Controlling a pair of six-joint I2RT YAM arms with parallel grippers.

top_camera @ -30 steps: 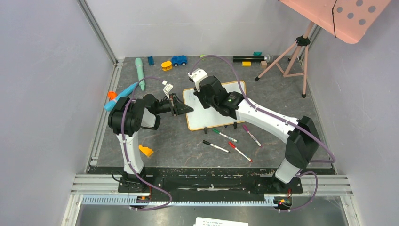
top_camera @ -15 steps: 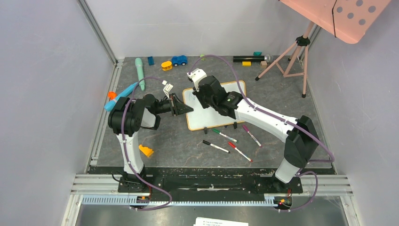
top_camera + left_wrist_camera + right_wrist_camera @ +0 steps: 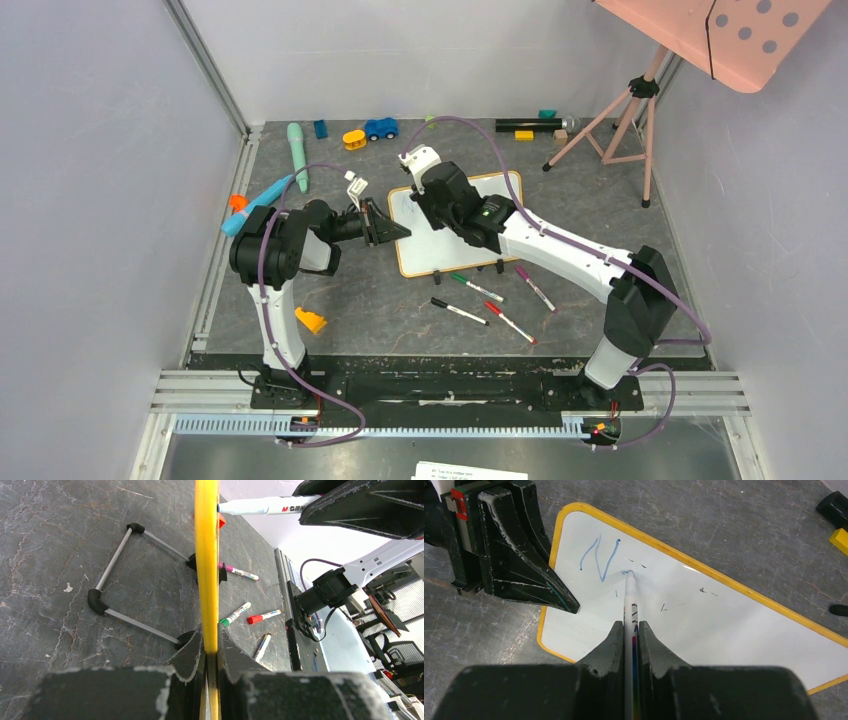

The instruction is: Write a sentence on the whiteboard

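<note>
The whiteboard (image 3: 428, 248) has a yellow-orange frame and stands tilted on its black clip feet in mid-table. My left gripper (image 3: 400, 231) is shut on its left edge; the left wrist view shows the frame (image 3: 206, 575) edge-on between the jaws of that gripper (image 3: 210, 647). My right gripper (image 3: 428, 203) is shut on a white marker (image 3: 629, 597). The marker's tip touches the board (image 3: 724, 620) just right of a blue "N" (image 3: 596, 560), the only letter of the sentence in view. A short blue stroke sits at the tip.
Green (image 3: 478, 288), black (image 3: 458, 311), red (image 3: 510, 322) and purple (image 3: 535, 288) markers lie in front of the board. Toys line the back wall, among them a blue car (image 3: 380, 128). A pink dotted panel (image 3: 740, 35) on a tripod stands at the back right.
The right gripper with the marker has shifted very slightly over the board. The left arm and the board have not moved.
</note>
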